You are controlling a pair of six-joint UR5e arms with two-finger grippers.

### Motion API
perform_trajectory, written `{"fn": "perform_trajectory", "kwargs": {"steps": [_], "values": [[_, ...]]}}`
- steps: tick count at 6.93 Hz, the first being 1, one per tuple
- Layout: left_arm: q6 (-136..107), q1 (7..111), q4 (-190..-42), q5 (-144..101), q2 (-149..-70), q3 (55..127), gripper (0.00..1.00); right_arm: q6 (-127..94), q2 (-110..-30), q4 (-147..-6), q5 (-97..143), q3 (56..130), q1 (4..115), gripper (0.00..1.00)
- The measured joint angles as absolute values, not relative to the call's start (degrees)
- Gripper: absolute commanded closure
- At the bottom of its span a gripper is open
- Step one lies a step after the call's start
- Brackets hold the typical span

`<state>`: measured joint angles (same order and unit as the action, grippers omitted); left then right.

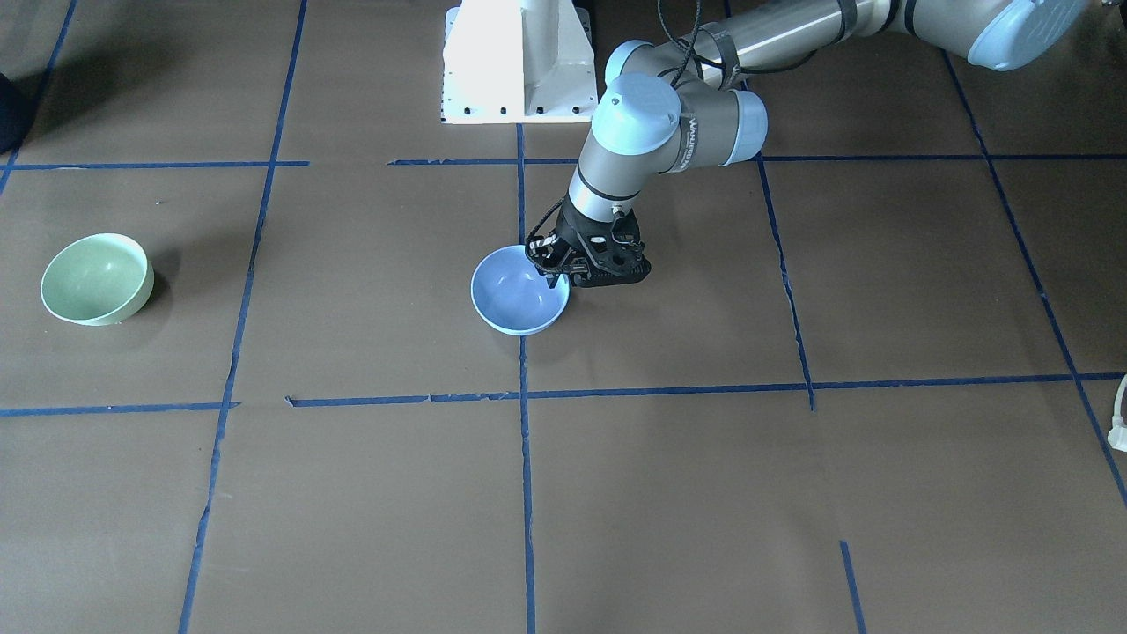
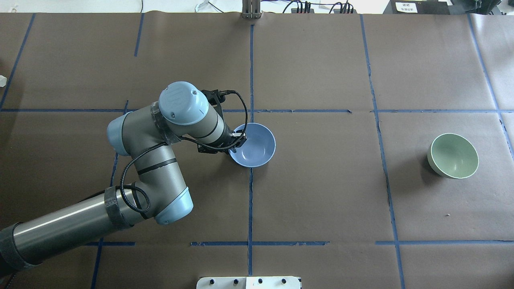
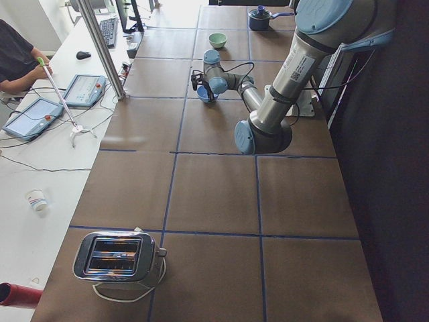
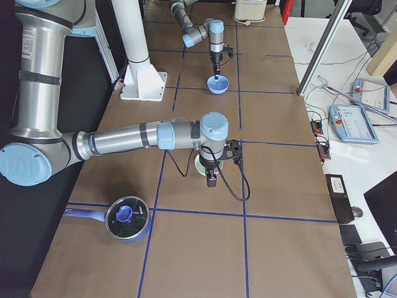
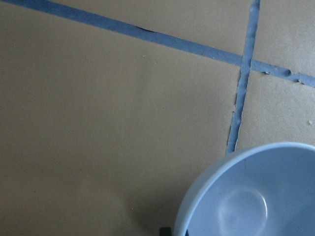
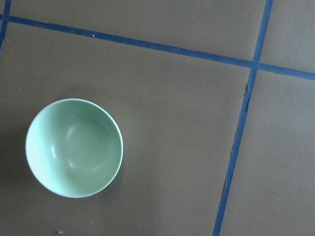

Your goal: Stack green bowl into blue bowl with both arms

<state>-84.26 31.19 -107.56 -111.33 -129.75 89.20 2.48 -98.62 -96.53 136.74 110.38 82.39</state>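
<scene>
Brown table [image 1: 704, 493]; left gripper [image 1: 555, 280] at blue bowl [image 1: 515, 308] rim, right gripper [image 4: 212, 180] near green bowl [image 1: 92, 282], we can't tell the left's grip

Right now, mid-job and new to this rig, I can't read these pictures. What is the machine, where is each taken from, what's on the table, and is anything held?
The machine is two jointed arms, the left arm and the right arm, at a table. Two cameras look down from opposite sides, two look along the table from its ends, one rides each wrist. The left gripper sits at the rim of the blue bowl; whether it is clamped is unclear. The green bowl stands apart, upright. The right gripper hangs near it, seen only from the side.
</scene>
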Motion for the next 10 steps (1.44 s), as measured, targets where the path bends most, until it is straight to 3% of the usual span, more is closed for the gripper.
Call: {"fn": "perform_trajectory", "kwargs": {"steps": [3,7,8,9,10], "values": [[-84.5,34.1,-103.6,-111.6,-123.6,103.1,0.00,-15.0,-98.5,-81.1,133.6,106.5,73.7,0.00],[-84.6,35.0,-102.8,-111.7,-122.3,105.2,0.00,-45.6,-98.9,-41.9,131.2,89.3,65.5,0.06],[-84.6,34.9,-102.8,-111.7,-122.3,105.2,0.00,-46.9,-98.9,-38.9,131.3,87.6,64.1,0.18],[-84.6,34.9,-102.8,-111.7,-122.3,105.2,0.00,-47.4,-98.8,-37.8,131.4,87.0,63.2,0.48],[-84.6,34.9,-102.8,-111.7,-122.3,105.2,0.00,-47.3,-98.8,-37.3,131.6,86.6,62.0,0.97]]}}
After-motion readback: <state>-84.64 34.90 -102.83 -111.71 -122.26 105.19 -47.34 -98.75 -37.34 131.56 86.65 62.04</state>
